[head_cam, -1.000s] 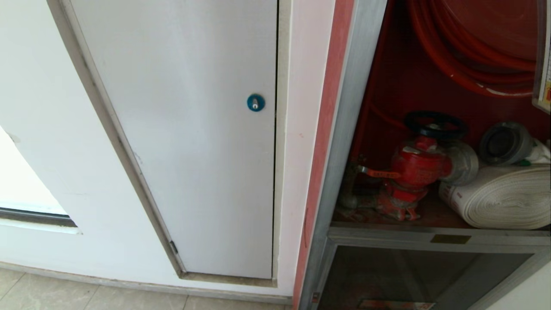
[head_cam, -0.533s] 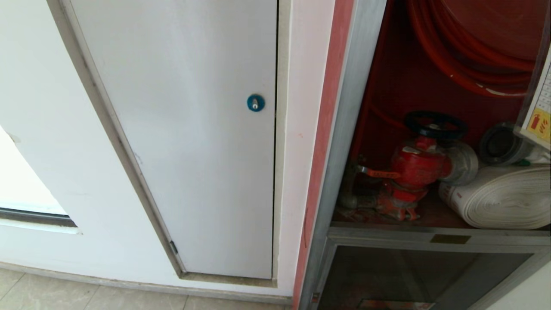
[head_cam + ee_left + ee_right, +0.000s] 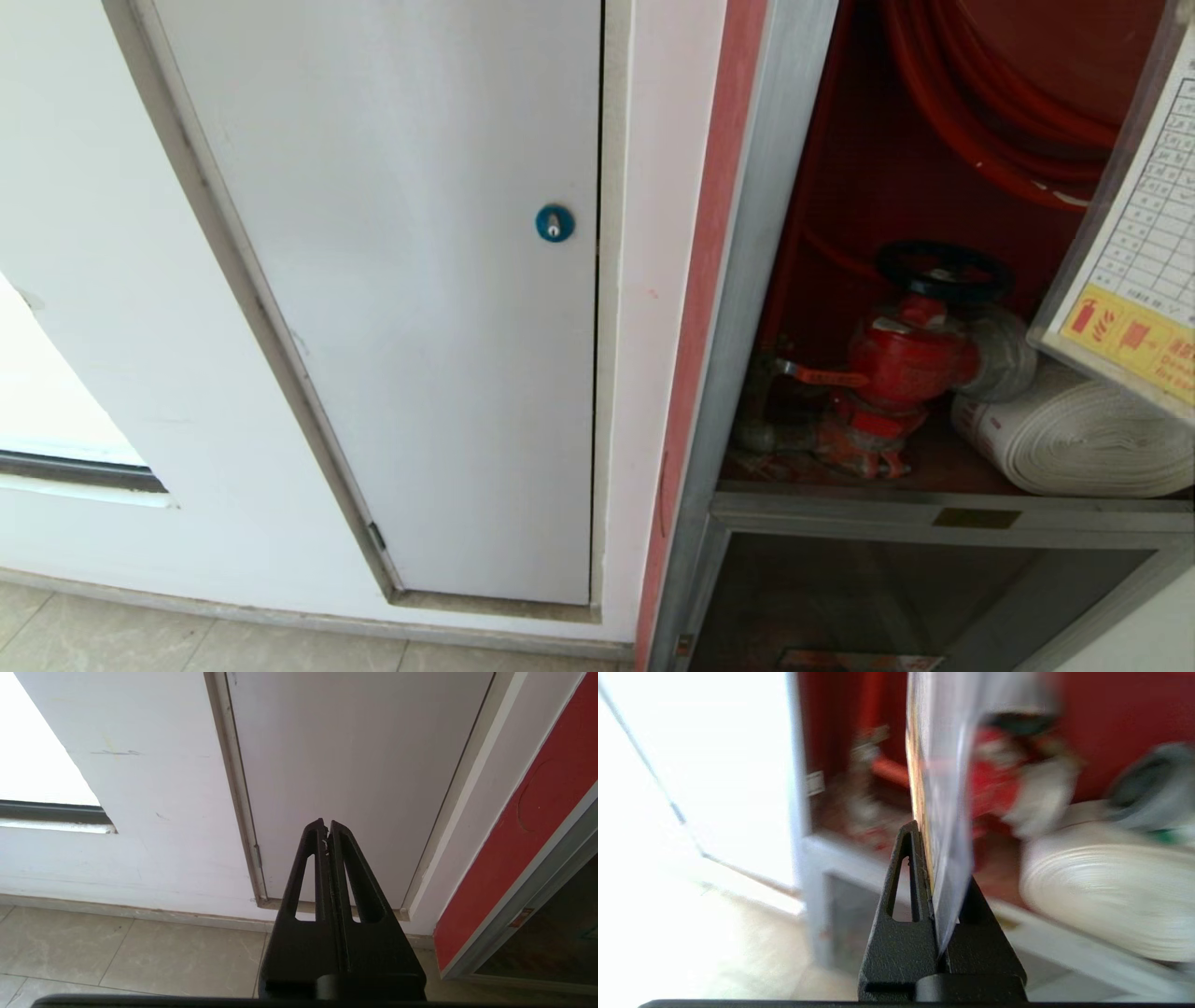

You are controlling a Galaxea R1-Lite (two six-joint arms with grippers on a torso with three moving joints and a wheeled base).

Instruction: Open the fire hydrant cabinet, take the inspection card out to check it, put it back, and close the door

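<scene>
Holding the white grid-printed inspection card (image 3: 1134,271) in its clear sleeve, right end effector (image 3: 931,872) clenched on it, just beside the red hydrant valve (image 3: 901,364); silver-framed red cabinet (image 3: 747,280) open; checking underway; return and door-closing left; left end effector (image 3: 327,828) clenched empty.

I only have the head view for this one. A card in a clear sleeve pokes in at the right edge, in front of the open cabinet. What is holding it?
Observer: The right gripper is, shut on the inspection card, seen edge-on between its fingers.
Operator: My view shows no left arm. Where is it?
Observer: The left gripper is shut and empty, pointing at the white panel door near the floor.
Operator: Is the card inside the cabinet?
Observer: No. The right wrist view looks past it to the fire hydrant cabinet, with the red valve and rolled hose behind.
</scene>
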